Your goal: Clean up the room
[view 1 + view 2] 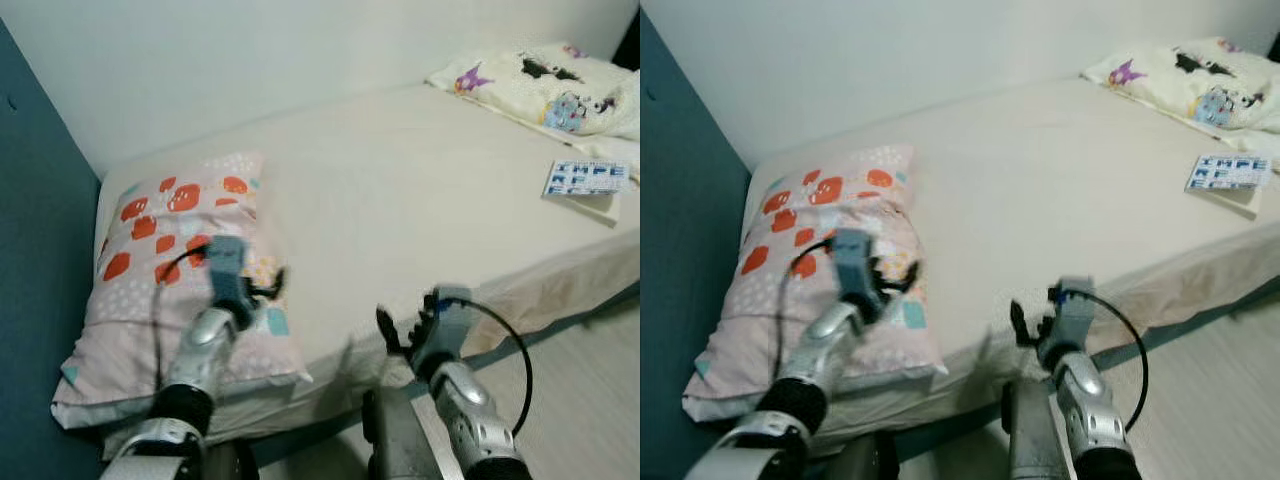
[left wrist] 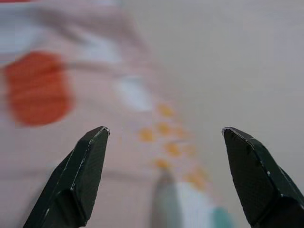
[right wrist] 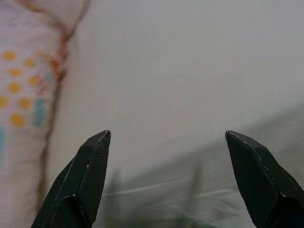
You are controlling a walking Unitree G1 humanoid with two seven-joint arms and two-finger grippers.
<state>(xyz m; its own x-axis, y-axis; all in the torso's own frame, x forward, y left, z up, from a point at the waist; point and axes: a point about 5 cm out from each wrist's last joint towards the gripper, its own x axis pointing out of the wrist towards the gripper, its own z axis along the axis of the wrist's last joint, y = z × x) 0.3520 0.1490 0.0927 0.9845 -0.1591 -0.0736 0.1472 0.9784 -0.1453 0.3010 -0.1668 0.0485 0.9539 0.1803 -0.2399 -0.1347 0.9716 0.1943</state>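
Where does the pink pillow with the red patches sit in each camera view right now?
Left eye view: pink pillow at lower left on the bed, under the left end effector.
Right eye view: the same pillow, lower left, by the blue wall.
Left wrist view: its blurred print lies close beyond the open fingers.
Right wrist view: its dotted edge runs along one side, the sheet beside it.
Shared landmark: the cream bed sheet.

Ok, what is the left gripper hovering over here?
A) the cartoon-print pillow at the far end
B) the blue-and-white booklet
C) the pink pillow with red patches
C: the open left gripper hangs above the pink pillow with red patches near the blue headboard.
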